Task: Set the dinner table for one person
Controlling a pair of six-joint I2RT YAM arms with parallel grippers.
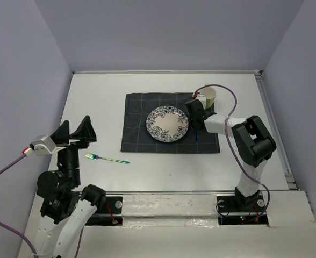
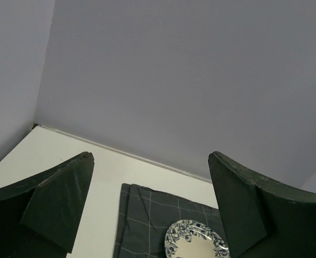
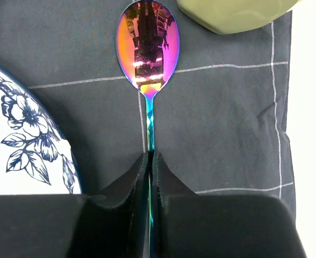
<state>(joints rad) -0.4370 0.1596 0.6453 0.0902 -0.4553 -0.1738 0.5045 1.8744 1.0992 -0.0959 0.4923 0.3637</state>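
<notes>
The white dinner table carries a dark grey checked placemat with a blue-flowered plate on it and a pale green cup at its far right corner. My right gripper is low over the placemat between plate and cup. In the right wrist view it is shut on the handle of an iridescent spoon, whose bowl points at the cup. An iridescent fork lies on the bare table left of the placemat. My left gripper is open, empty and raised above the fork.
The left wrist view looks past the open left gripper at the placemat, the plate's rim and the back wall. Grey walls close the table on three sides. The plate's edge lies just left of the spoon.
</notes>
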